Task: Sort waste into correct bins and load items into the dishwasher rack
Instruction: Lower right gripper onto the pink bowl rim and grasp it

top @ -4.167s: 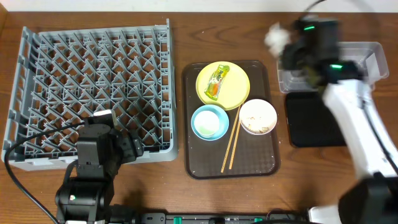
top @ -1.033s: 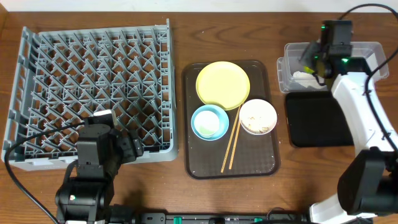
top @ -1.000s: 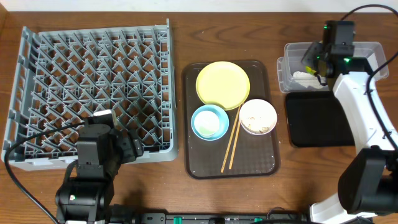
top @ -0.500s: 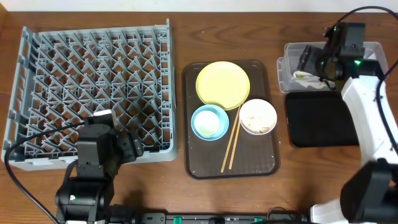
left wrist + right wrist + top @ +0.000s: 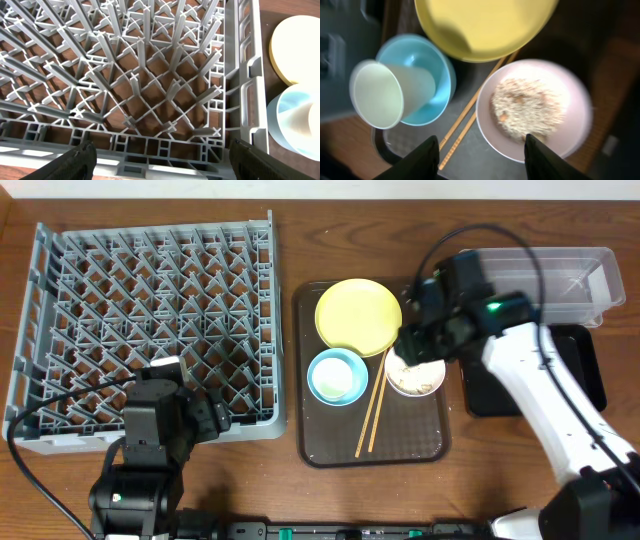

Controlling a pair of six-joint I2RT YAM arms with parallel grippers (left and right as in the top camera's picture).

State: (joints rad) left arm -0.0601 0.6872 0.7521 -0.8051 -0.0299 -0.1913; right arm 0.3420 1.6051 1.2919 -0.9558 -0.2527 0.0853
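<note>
The right arm has swung away from the clear tub [image 5: 570, 280] and now reaches over the brown tray [image 5: 400, 442]. The right gripper [image 5: 480, 162] hovers at the white bowl [image 5: 577, 127], jaws apart and empty. The rice-like crumbs [image 5: 527, 107] lie at 1 o'clock from its fingertips. The chopsticks [image 5: 470, 115] and the light-blue bowl [image 5: 420, 50], which holds the upright cream cup [image 5: 387, 92], lie toward 11 o'clock. The left gripper [image 5: 165, 162] stands wide open over the near edge of the rack [image 5: 243, 95].

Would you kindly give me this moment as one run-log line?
left gripper: open, at dishwasher rack edge | right gripper: open, above white bowl holding crumbs | plate: bare
</note>
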